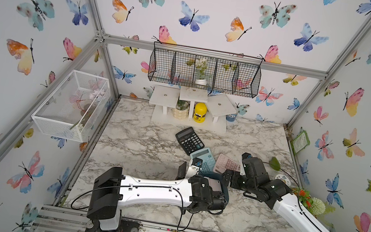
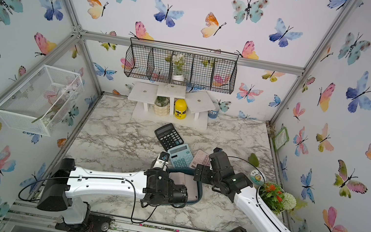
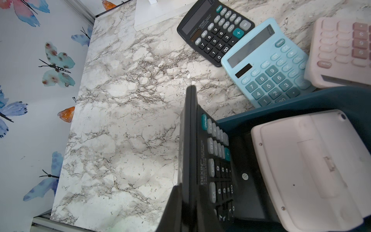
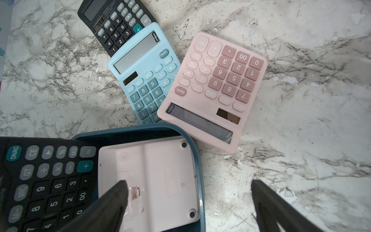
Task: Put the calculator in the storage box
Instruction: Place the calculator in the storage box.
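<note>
**Step in hand:** placement, judged not yet complete.

**Left gripper** [image 3: 188, 200]: pressed shut on the black calculator [image 3: 212, 160], pinched on edge at lower centre of the left wrist view, keys facing the storage box [image 3: 321, 98].

**Location:** the held unit stands upright over the box's edge. Contact with the floor cannot be told.

**Box contents:** 1 pink calculator [image 4: 156, 176], face down, and 1 black one.

**Right gripper** [image 4: 188, 182]: spread wide, empty, over the box rim.

**Table** [image 1: 139, 139]: 3 calculators at centre frame: black [image 1: 189, 140], blue [image 1: 205, 160], pink [image 1: 226, 165].

**Next move, judged:** release the held unit into the box. Clearance looks tight.
</note>
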